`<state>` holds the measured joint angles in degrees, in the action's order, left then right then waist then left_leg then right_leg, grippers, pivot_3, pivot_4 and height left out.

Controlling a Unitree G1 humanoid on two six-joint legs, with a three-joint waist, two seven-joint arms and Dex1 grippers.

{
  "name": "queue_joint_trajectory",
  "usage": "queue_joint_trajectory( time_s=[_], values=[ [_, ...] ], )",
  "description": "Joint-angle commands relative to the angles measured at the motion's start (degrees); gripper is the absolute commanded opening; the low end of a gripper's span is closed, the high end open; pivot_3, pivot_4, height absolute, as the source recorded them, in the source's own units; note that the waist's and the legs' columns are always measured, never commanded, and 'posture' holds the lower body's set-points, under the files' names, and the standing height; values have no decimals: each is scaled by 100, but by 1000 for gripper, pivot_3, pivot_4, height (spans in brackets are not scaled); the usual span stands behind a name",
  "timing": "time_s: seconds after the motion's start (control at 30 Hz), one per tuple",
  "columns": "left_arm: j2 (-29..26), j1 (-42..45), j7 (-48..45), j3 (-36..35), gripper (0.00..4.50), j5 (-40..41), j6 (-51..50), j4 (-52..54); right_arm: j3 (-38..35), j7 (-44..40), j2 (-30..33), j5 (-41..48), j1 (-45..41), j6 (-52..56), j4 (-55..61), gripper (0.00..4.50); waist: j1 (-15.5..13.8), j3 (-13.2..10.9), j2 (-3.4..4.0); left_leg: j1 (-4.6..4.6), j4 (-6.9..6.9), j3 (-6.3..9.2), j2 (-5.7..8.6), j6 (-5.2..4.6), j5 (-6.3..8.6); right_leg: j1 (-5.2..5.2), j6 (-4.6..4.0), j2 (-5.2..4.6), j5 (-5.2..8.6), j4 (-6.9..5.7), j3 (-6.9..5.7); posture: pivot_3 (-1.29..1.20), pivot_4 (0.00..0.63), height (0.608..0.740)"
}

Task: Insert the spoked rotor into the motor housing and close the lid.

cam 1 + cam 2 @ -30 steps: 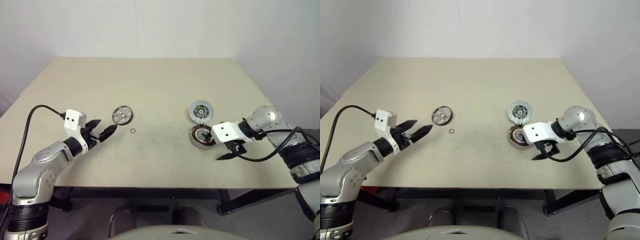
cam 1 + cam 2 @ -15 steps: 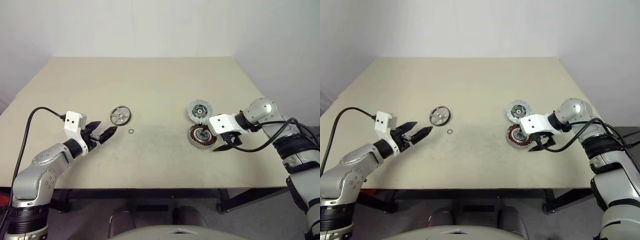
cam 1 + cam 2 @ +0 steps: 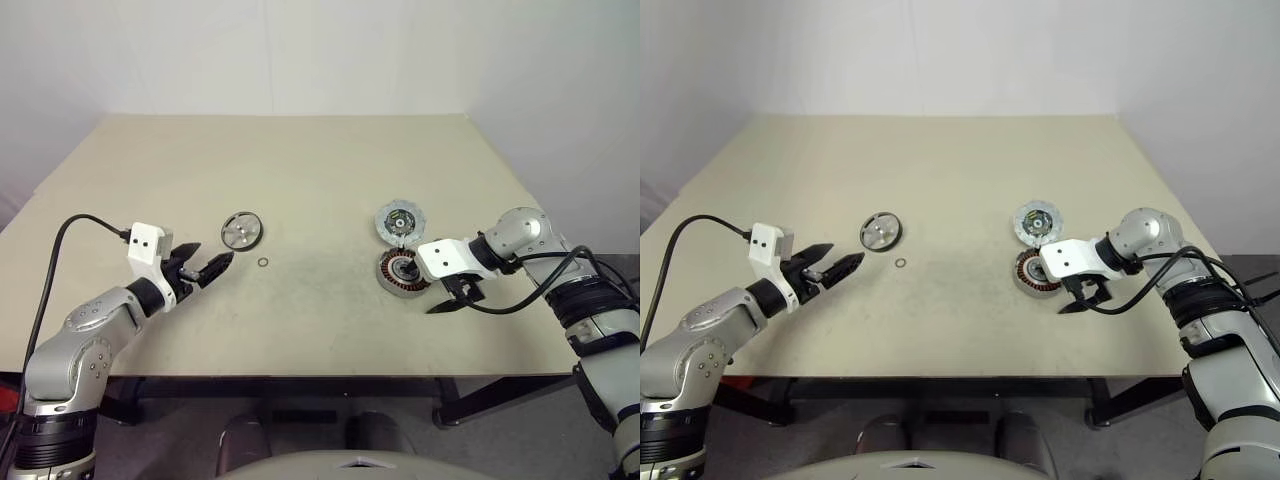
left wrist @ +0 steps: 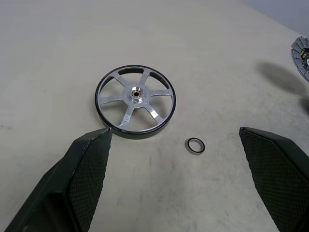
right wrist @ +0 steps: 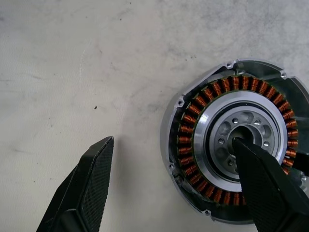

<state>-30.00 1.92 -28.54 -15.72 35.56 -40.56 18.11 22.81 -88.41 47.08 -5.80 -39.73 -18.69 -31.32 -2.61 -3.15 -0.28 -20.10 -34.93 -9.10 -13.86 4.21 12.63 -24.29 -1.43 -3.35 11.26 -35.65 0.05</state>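
The spoked rotor lies flat on the tan table, silvery spokes inside a dark rim. My left gripper hovers open just short of it, nothing between its fingers. The motor housing sits on the right, its copper coils ringing a silver hub. Its lid lies open behind it, joined at the edge. My right gripper stands open over the housing's near right side, pointing steeply down, one finger above the hub and the other over bare table.
A tiny thin ring lies on the table between the rotor and my left gripper's reach. The table's front edge runs close below both arms. A black cable trails from the left wrist.
The whole picture has shifted slightly with the head. Both grippers stay open and the parts lie where they were.
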Motion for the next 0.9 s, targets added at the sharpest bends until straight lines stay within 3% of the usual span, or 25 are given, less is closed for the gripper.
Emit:
queue_joint_trajectory(
  time_s=[0.03, 0.27, 0.37, 0.53, 0.57, 0.9],
  values=[
    [-9, 51, 8, -88, 4478, 41, 79, 189, 51, -106, -71, -96, -105, 19, 14, 4400, 1, 0, 0, 0, 0, 0, 0, 0, 0, 0, 0, 0, 0, 0, 0, 0, 0, 740],
    [53, -37, 67, -96, 4478, 52, 80, 279, 123, -134, -284, -275, -398, 123, -204, 4400, 7, 0, 0, 0, 0, 0, 0, 0, 0, 1, 0, 0, 0, -1, 0, 0, 0, 740],
    [70, -99, 97, -123, 4500, 61, 72, 338, 133, -131, -356, -323, -496, 188, -251, 3819, 15, 0, 0, 0, 0, 0, 0, 0, 0, 1, 0, 0, 0, -1, 1, 0, 0, 740],
    [46, -130, 123, -172, 4500, 82, 70, 361, 90, -75, -427, -370, -595, 256, -234, 2140, 9, 2, -6, -2, 1, 4, -1, 0, 0, 1, -1, 1, 0, 1, -1, 0, 0, 740],
    [42, -128, 122, -175, 4500, 83, 73, 354, 85, -51, -438, -377, -606, 250, -229, 2042, 18, 2, -12, -1, 0, 4, -2, 0, 0, 1, -1, 2, 0, 1, -1, 0, 0, 740],
    [9, -21, 111, -155, 4500, 52, 84, 270, 30, 210, -487, -445, -563, 388, -182, 1986, 40, 4, -15, 3, -1, 8, -1, 2, -1, 5, -2, 3, 0, -6, 0, 0, 0, 740]
  ],
)
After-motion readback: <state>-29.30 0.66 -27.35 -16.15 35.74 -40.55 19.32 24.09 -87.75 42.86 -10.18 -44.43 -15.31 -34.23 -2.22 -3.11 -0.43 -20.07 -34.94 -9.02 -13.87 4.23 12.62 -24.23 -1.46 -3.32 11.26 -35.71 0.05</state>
